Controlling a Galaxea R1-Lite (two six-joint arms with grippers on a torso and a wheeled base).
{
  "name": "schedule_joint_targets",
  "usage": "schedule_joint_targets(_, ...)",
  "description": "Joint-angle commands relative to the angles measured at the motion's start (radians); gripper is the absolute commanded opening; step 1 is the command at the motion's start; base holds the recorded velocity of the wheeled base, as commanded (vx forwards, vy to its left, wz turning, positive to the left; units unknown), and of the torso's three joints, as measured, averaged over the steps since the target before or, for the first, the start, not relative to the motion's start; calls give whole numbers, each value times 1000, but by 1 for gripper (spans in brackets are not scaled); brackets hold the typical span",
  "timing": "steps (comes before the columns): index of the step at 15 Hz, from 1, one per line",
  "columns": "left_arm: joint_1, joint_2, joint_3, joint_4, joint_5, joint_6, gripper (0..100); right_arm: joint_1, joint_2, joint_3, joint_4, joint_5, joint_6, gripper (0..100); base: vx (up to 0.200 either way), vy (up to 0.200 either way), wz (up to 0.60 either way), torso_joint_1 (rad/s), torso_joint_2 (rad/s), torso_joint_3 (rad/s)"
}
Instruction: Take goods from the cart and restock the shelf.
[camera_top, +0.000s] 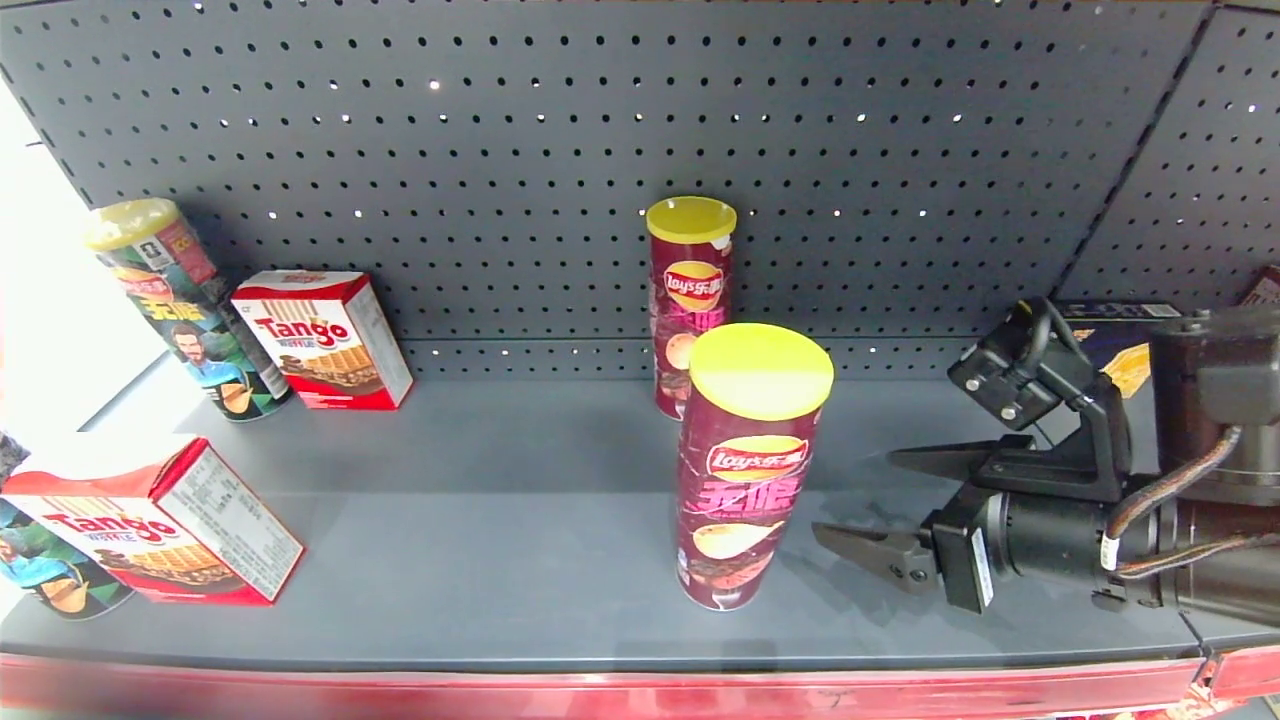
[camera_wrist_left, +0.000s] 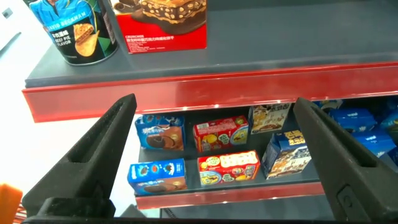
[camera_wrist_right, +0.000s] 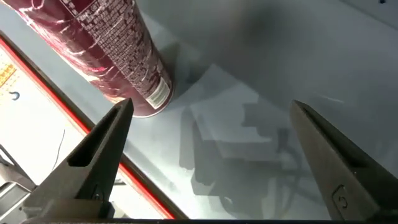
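Front can (camera_top: 752, 470) stands upright near the front edge of the shelf (camera_top: 480, 540), yellow lid on. Rear can (camera_top: 690, 300), same maroon kind, is upright just behind it, close to the pegboard (camera_top: 600, 120). Right gripper (camera_top: 852, 494) sits low over the shelf just right of the front can, pointing at it, fingers apart, nothing between them, not touching the can. Left gripper (camera_wrist_left: 214, 102) hangs out in front of the shelf's red edge strip (camera_wrist_left: 186, 87), fingers wide apart, empty; below it a lower shelf (camera_wrist_left: 230, 190) holds rows of small boxes (camera_wrist_left: 221, 134). Left end of the top shelf: back wafer box (camera_top: 325, 338) next to a green can (camera_top: 175, 300), front wafer box (camera_top: 150, 520) near the edge, and a second green can (camera_top: 45, 585) partly hidden behind that box. All well apart from the maroon cans.
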Motion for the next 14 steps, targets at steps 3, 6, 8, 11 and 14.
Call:
schedule_joint_targets(3, 0, 2, 1, 0, 0, 0, 100, 12, 39, -34, 0, 0, 0, 100, 0, 0, 0, 0, 0, 0)
schedule_joint_targets(6, 0, 2, 1, 0, 0, 0, 100, 21, 67, -52, -2, 0, -5, 100, 0, 0, 0, 0, 0, 0)
schedule_joint_targets(8, 0, 2, 1, 0, 0, 0, 100, 24, 79, -63, -6, 0, -5, 100, 0, 0, 0, 0, 0, 0)
schedule_joint_targets(11, 0, 2, -1, 0, 0, 0, 100, 23, 81, -63, -23, 0, -5, 100, 0, 0, 0, 0, 0, 0)
schedule_joint_targets(14, 0, 2, -1, 0, 0, 0, 100, 23, 55, -47, -25, -1, -5, 100, 0, 0, 0, 0, 0, 0)
